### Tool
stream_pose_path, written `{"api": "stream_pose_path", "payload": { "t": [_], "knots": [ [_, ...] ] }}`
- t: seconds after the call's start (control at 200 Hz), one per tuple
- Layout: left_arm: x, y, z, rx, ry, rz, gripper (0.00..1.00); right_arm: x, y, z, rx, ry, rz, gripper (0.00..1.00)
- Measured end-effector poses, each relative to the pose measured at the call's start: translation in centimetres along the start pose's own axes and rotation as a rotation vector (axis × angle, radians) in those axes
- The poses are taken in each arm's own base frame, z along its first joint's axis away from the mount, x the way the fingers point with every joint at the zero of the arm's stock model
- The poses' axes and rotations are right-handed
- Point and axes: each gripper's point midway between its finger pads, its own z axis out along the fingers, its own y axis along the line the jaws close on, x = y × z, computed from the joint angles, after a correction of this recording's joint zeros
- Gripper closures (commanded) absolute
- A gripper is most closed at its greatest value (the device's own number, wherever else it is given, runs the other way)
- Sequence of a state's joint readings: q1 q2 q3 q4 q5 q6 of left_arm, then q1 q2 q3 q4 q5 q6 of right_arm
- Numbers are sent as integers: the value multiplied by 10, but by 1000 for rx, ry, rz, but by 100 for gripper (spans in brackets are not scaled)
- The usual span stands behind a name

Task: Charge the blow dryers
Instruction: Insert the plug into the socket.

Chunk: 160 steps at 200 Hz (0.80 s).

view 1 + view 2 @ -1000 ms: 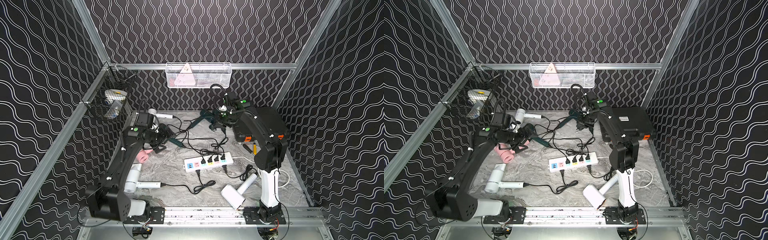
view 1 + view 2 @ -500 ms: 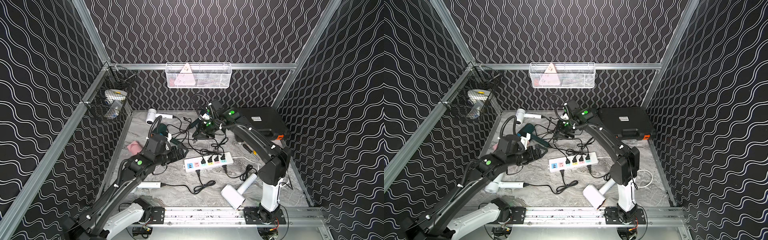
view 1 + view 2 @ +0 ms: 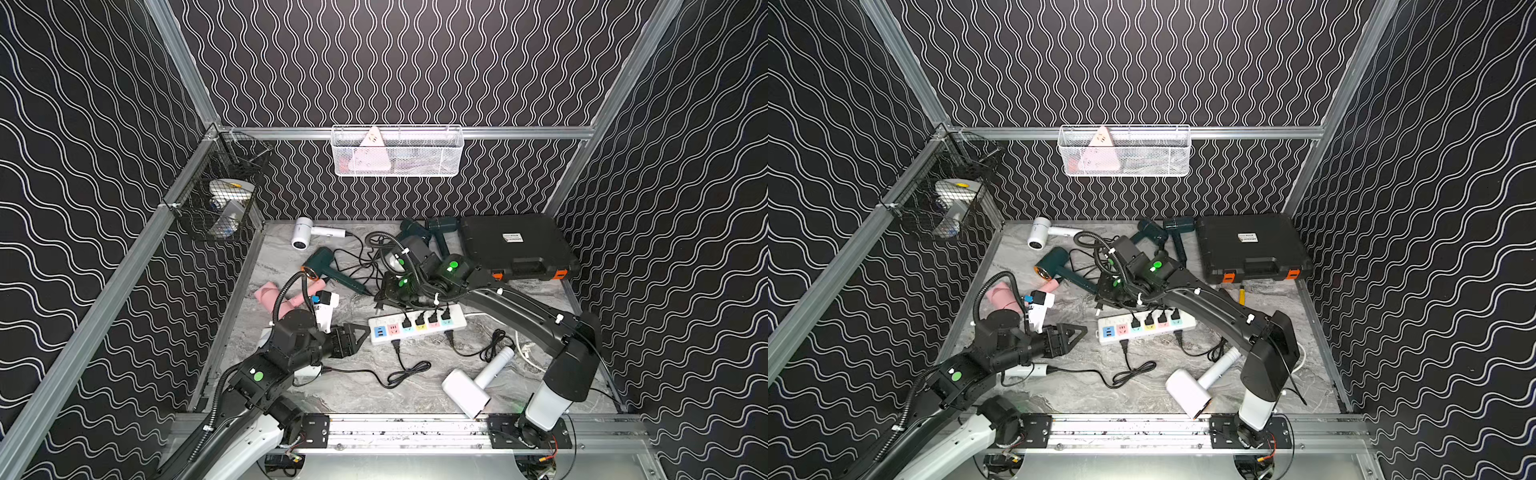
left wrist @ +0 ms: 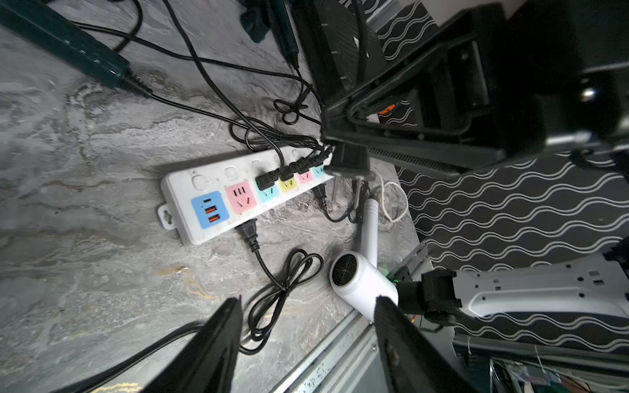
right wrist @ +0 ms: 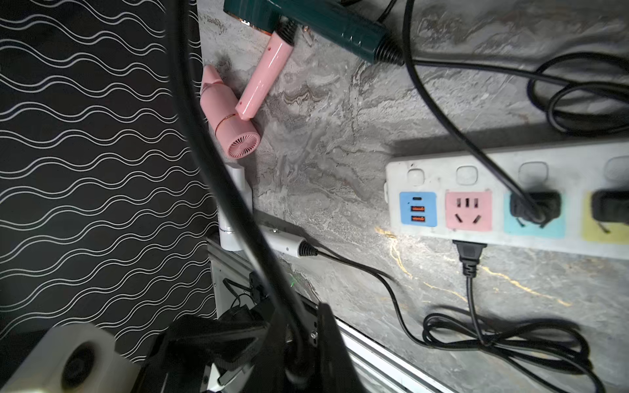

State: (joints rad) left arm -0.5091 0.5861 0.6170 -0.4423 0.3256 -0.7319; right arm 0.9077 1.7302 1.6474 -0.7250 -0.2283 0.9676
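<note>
Done so far: four black plugs sit in the top row of the power strip (image 3: 415,334), at the centre of both top views. Two more enter its lower edge. I judge six of the seven blow dryers fed, though I cannot trace every cord.
Free socket: the pink socket (image 4: 240,197), next to the blue USB block.
Left to do: one plug to seat, most likely in that pink socket.
Right claw (image 3: 388,293): mine is pinched nearly closed on a black plug (image 4: 348,161) with its prongs pointing down. In a top view it hangs just above the strip's left end; how high over it I cannot tell.
Left claw (image 4: 308,306): the jaws are well apart with nothing between them. It hovers just left of the strip and touches nothing.
Dryers: one white dryer (image 3: 465,392) lies at lower right and another white one (image 3: 302,237) at upper centre-left. The copper-ringed teal dryer (image 3: 318,266) is just below that, and the pink dryer (image 3: 270,295) is at centre left. Two teal dryers (image 3: 440,226) lie at upper centre beside the black case (image 3: 515,245). A third white dryer (image 5: 235,204) is mostly under my left arm.
</note>
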Motion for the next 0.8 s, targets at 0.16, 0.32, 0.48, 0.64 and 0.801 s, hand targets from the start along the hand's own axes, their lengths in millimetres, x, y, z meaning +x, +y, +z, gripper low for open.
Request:
{"api": "stream_pose_path", "payload": {
  "t": [0.16, 0.32, 0.48, 0.64, 0.801],
  "knots": [
    [13, -1, 6, 39, 61, -27, 46, 8, -1, -3, 17, -24, 61, 100],
    [20, 1, 14, 52, 97, -45, 47, 8, -6, -3, 32, -38, 104, 100],
    [17, -7, 26, 109, 119, -59, 48, 11, -6, -1, 30, -20, 127, 100],
    [11, -2, 36, 143, 124, -91, 58, 14, -5, 3, 19, 12, 141, 100],
    [0, 6, 35, 204, 104, -150, 60, 16, -5, 3, -8, 33, 159, 100]
  ]
}}
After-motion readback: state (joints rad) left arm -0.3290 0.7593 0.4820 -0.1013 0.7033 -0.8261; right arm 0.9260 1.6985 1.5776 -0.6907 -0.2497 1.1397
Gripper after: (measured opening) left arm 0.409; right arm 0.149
